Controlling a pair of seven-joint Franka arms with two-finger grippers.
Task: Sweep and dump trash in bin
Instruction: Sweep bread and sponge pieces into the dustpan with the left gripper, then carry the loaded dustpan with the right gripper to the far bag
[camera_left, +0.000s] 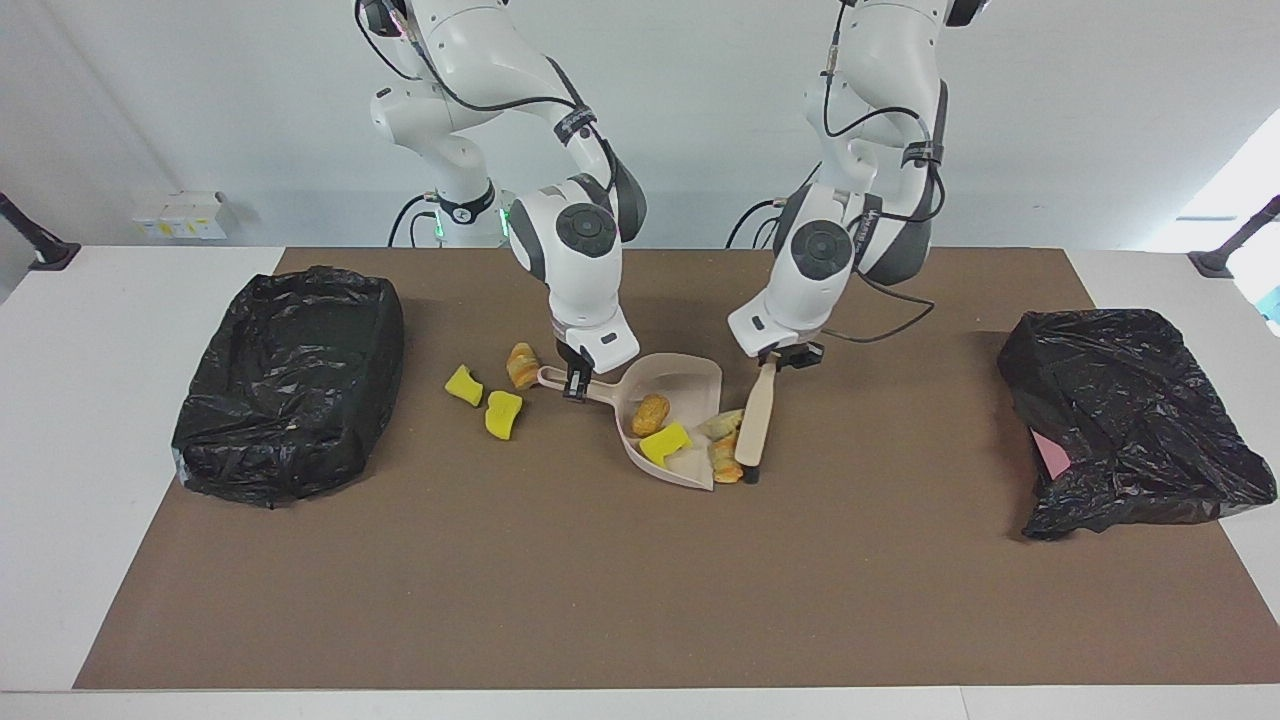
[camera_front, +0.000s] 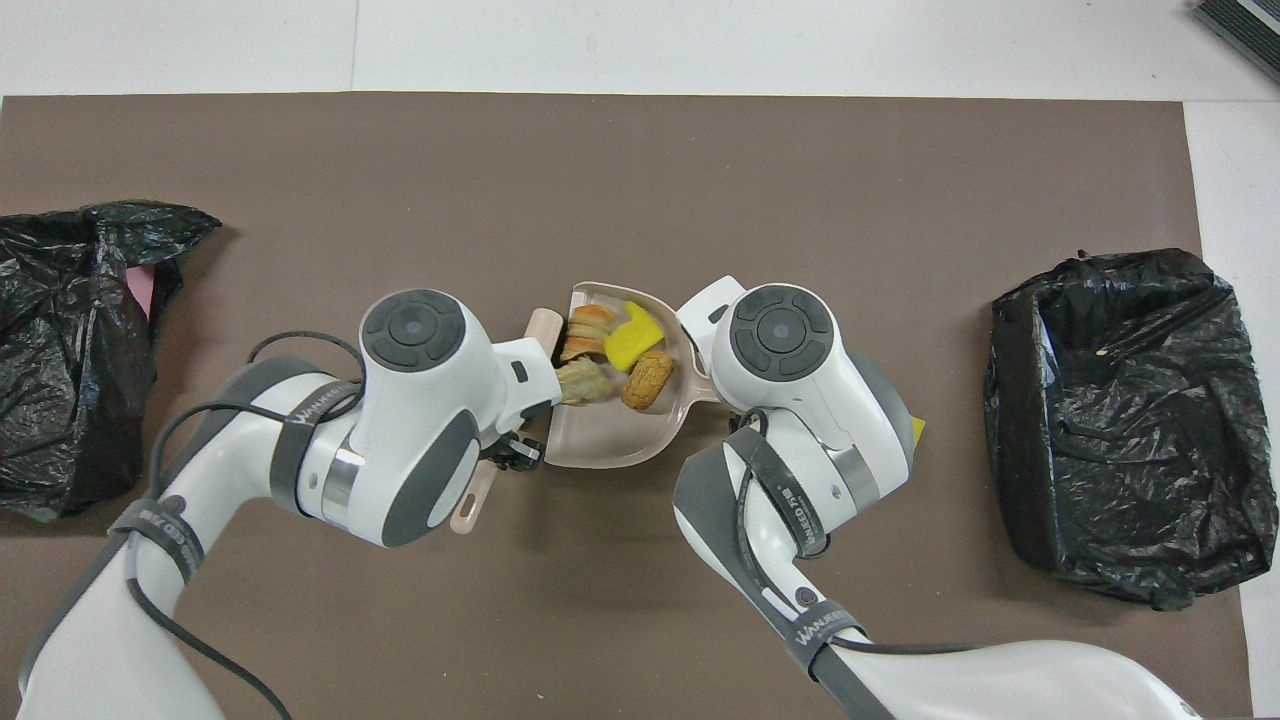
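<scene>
My right gripper (camera_left: 574, 385) is shut on the handle of the beige dustpan (camera_left: 690, 385), which rests on the brown mat. My left gripper (camera_left: 783, 358) is shut on the brush (camera_left: 755, 425), whose bristle end touches the mat at the pan's mouth. Inside the pan lie a yellow sponge chunk (camera_left: 665, 442) and a bread piece (camera_left: 650, 410). Two more bread pieces (camera_left: 724, 445) sit on the pan's lip against the brush. From overhead the same trash (camera_front: 632, 340) shows in the dustpan (camera_front: 600, 445). Two sponge chunks (camera_left: 484, 400) and one bread piece (camera_left: 522, 365) lie beside the handle.
A bin lined with a black bag (camera_left: 290, 380) stands at the right arm's end of the table (camera_front: 1120, 420). A second crumpled black bag (camera_left: 1130, 420) lies at the left arm's end. The brown mat (camera_left: 600, 580) covers the table's middle.
</scene>
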